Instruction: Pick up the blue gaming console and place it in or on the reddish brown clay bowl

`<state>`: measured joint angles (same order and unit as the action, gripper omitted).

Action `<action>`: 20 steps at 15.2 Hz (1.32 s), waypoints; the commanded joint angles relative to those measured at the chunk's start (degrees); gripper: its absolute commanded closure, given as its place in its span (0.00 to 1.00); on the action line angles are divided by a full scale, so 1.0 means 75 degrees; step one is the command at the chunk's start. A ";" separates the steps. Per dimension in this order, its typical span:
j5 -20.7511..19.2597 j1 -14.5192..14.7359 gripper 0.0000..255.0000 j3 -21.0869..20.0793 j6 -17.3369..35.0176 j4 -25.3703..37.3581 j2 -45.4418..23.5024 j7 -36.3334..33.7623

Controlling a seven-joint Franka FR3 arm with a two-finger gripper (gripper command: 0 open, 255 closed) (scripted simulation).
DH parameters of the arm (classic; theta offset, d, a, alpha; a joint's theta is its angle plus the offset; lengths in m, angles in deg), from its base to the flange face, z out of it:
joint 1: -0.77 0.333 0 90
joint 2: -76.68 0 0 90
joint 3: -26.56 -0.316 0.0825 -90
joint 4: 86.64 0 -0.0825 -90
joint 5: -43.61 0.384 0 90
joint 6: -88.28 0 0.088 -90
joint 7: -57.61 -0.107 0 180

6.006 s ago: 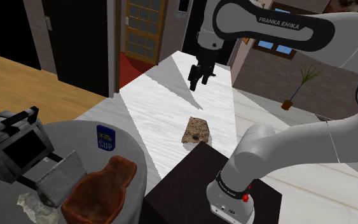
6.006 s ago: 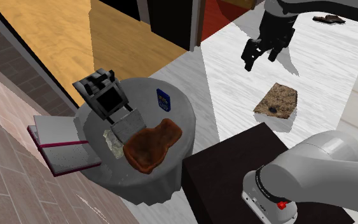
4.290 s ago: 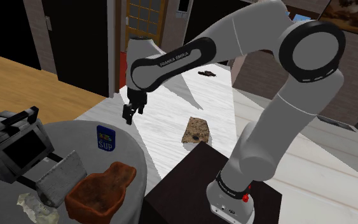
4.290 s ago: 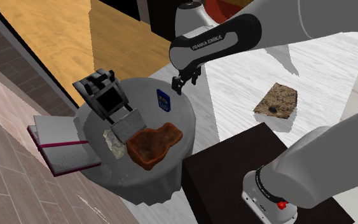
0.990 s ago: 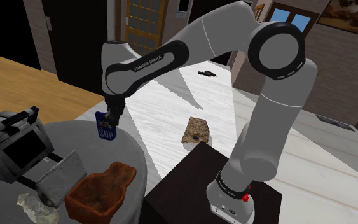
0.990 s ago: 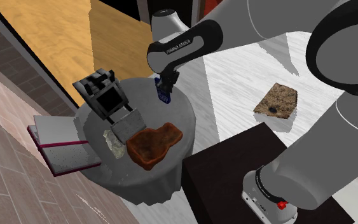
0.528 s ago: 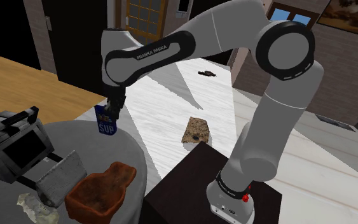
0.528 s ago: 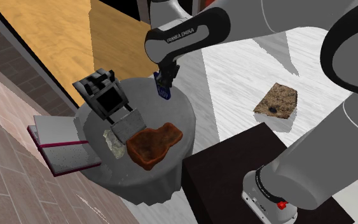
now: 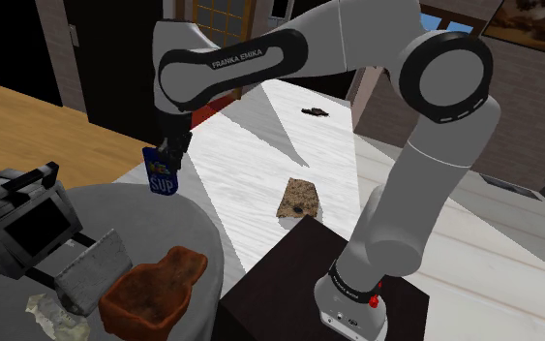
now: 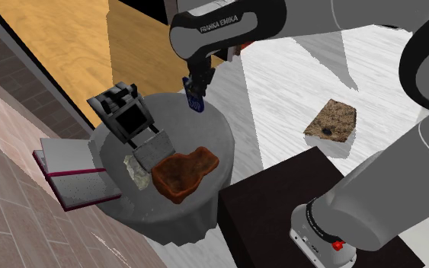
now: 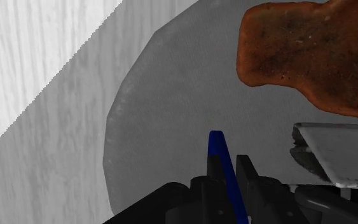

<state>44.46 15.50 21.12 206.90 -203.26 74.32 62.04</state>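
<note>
Blue console (image 9: 162, 176) is being clasped by the gripper (image 9: 170, 152) above the grey table (image 9: 198, 229), the arm (image 9: 289, 48) arched overhead. The reddish-brown bowl (image 9: 154, 291) is being flanked by a grey block (image 9: 92, 270).

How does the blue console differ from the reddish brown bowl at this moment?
The blue console is thin and flat, with white lettering; the reddish brown bowl is wide, hollow and uneven at the rim. The console hangs upright, clasped in the pincer; the bowl sits free on the grey round table.
</note>
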 commanded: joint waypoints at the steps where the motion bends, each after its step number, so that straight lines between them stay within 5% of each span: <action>1: 0.0002 0.0004 1.00 -0.0004 -0.0132 0.0091 0.0039 -0.0009; 20: 0.0836 0.1445 1.00 -0.1639 -0.0534 -0.2060 0.2731 -0.2633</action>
<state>50.44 25.96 9.28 203.10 -218.43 94.28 43.04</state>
